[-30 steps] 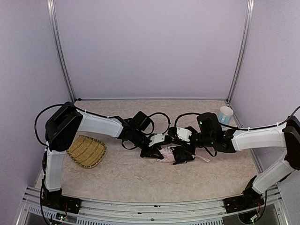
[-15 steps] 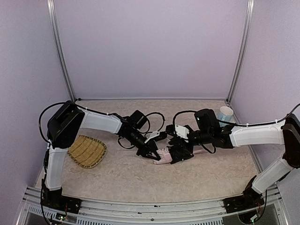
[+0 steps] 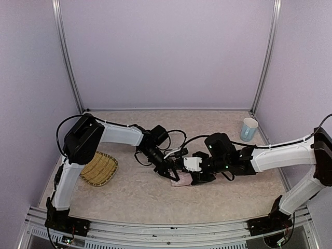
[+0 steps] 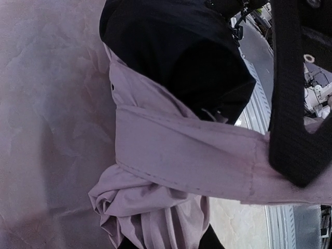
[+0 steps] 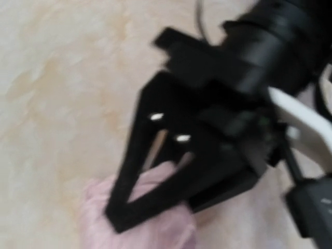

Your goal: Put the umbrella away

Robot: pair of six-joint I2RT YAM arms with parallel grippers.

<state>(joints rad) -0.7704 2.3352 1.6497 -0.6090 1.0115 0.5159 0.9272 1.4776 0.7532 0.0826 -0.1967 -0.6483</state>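
**A:** Where does the pale pink fabric umbrella (image 3: 180,182) with its black lining lie?

**B:** On the beige mottled worktop (image 3: 218,124), near the middle and toward the front. The left arm's fingers (image 4: 293,104) reach it from the left and the right arm's fingers (image 3: 199,176) from the right. The bundle sits between the two.

**A:** Which arm has hold of it?

**B:** The left. Its fingers are drawn nearly together on crumpled pink folds of the canopy, and the right wrist view shows their tips meeting on pink cloth. The right arm's fingers are fully closed, at the end of the flat pink strap. Whether they pinch anything cannot be told.

**A:** And its long axis?

**B:** It seems to run left to right, from one arm toward the other, though the arms hide most of it.

**A:** How does it look?

**B:** Collapsed but not neatly rolled. Crumpled pink folds gather below the strap and black lining bulges above it. It looks soft and would likely sag if lifted by the strap alone.

**A:** And the coming move?

**B:** Probably the right arm draws the strap round the bundle while the left holds it. The shallow woven straw tray (image 3: 97,168) lies well apart to the left.
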